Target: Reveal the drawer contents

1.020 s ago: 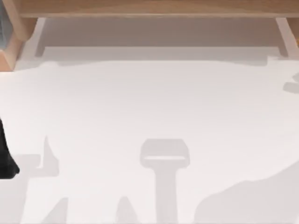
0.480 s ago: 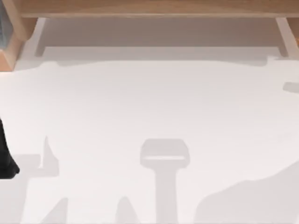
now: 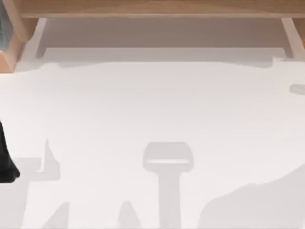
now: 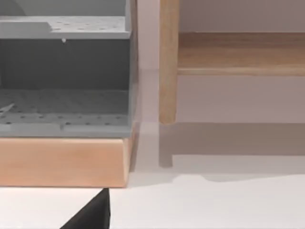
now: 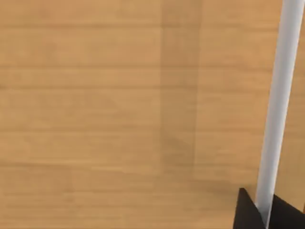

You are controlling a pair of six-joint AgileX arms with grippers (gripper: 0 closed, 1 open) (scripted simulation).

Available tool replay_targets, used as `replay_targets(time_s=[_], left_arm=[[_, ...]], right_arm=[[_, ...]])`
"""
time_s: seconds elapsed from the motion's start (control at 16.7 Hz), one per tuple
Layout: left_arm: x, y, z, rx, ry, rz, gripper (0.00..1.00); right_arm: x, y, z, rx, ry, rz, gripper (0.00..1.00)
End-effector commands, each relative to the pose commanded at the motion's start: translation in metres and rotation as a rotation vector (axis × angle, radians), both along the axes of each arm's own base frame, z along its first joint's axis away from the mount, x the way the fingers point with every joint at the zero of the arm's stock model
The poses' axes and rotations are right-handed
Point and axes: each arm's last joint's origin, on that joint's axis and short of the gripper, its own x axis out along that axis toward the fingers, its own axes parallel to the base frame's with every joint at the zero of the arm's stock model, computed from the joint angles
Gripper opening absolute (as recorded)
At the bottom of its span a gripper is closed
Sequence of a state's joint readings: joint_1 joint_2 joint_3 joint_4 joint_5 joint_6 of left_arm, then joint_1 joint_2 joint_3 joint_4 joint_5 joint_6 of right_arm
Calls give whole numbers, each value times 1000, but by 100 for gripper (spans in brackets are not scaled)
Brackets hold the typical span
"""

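In the right wrist view the light wooden drawer front [image 5: 119, 114] is very close. Its pale bar handle [image 5: 279, 95] runs across it. My right gripper [image 5: 266, 212] is shut on the handle, with a dark finger [image 5: 245, 212] pressed against each side of the bar. What is inside the drawer is hidden. My left arm [image 3: 5, 164] is parked at the table's left edge in the top view. A dark part of my left gripper [image 4: 93, 214] shows low over the white table.
A wooden cabinet [image 3: 152, 8] spans the far edge of the white table [image 3: 152, 114]. At the far left a grey perforated shelf unit [image 4: 64, 71] stands on a wooden base [image 4: 62, 162], beside a wooden post [image 4: 168, 62]. Arm shadows lie on the near table.
A small shadow at the table's right edge has shifted and shrunk slightly. The left arm has not moved.
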State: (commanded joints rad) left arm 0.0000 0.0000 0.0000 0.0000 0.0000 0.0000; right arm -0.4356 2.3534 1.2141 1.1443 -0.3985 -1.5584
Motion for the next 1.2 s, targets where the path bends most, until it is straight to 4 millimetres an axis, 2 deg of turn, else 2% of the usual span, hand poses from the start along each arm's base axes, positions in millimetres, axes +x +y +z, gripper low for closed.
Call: replay_targets(time_s=[0.48,0.66,0.96,1.2], left_arm=[[0,0,0,0,0,0,100],[0,0,0,0,0,0,100],[0,0,0,0,0,0,100],[0,0,0,0,0,0,100]], right_arm=[[-2,-2,-1,3,3,-5,0],[-17,-3,0,2,0,-7,0],[-58,-1,-2,8,8,-4,0],[-64,-1,-1,4,4,-4,0]])
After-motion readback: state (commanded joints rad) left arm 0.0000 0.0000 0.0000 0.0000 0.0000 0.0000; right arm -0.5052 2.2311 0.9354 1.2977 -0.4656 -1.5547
